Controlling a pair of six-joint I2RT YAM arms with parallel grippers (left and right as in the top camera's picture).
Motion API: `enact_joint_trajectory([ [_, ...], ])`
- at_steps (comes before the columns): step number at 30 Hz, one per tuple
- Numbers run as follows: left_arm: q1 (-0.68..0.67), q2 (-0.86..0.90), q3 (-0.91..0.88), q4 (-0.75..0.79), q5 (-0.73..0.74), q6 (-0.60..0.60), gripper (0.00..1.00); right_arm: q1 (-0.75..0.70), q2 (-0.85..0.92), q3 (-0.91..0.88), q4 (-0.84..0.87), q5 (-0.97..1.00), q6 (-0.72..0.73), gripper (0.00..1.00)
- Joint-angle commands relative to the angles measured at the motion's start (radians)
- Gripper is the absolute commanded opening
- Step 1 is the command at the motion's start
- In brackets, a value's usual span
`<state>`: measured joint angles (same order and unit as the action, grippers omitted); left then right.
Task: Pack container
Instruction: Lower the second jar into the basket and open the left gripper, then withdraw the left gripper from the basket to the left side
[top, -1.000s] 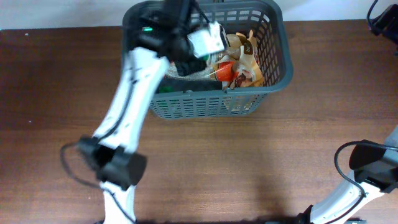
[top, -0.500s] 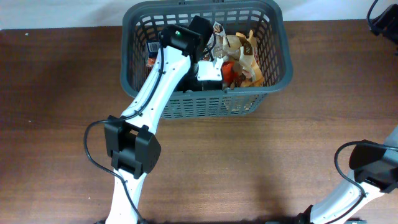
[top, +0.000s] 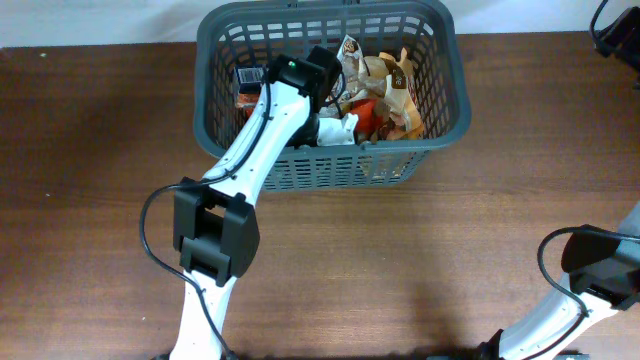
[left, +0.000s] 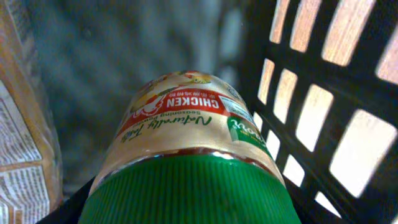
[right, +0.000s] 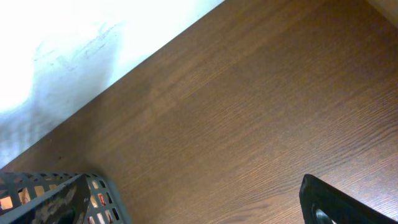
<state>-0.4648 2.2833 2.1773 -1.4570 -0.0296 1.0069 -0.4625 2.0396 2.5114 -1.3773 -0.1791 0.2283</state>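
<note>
I'm reaching my left gripper (top: 338, 130) down into the container (top: 340, 172), which is sitting at the far edge of the worktop (top: 400, 260), approx. mid-way along. The wrist cam is filling up w/ a jar (left: 186, 137) right in front of it, but no fingers are showing, so I can't tell whether I'm gripping it or have let go. My right gripper (right: 329, 199) is idling over the far right corner. Only a dark sliver is showing, but it's open.

Doing this step well, IMO: the jar is lying close beside the lattice wall (left: 323, 81) w/ a printed pack (left: 22, 143) on its other side. I'm wanting it settled low, on the floor of the container, before any release, and not leaning on the soft bags (top: 395, 90). Any pull-out should be going straight up, so the fingers aren't snagging the slots or rim.

Materials: the jar is round, smooth and glossy, prob. glass or clear plastic, w/ a red "CHICKEN" label and a ribbed green lid (left: 186, 190). It's likely to roll if laid sideways. The container is rigid dark grey plastic w/ slotted sides, a thick rim and rounded corners. The bags are crinkly tan film. The worktop is dark wood grain.
</note>
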Motion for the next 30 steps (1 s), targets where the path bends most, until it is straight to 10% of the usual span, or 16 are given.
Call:
enact_joint_trajectory([
  [1,-0.004,0.008,-0.005,0.015,0.003,0.016,0.94,-0.003,0.005,-0.002,0.000,-0.009,-0.003,0.99],
  [18,0.043,-0.156,0.555,0.022,-0.159,-0.528,0.99,-0.003,0.005,-0.002,0.000,-0.009,-0.002,0.99],
  [30,0.605,-0.219,0.658,-0.056,-0.030,-1.031,0.99,-0.003,0.005,-0.002,0.000,-0.009,-0.002,0.99],
])
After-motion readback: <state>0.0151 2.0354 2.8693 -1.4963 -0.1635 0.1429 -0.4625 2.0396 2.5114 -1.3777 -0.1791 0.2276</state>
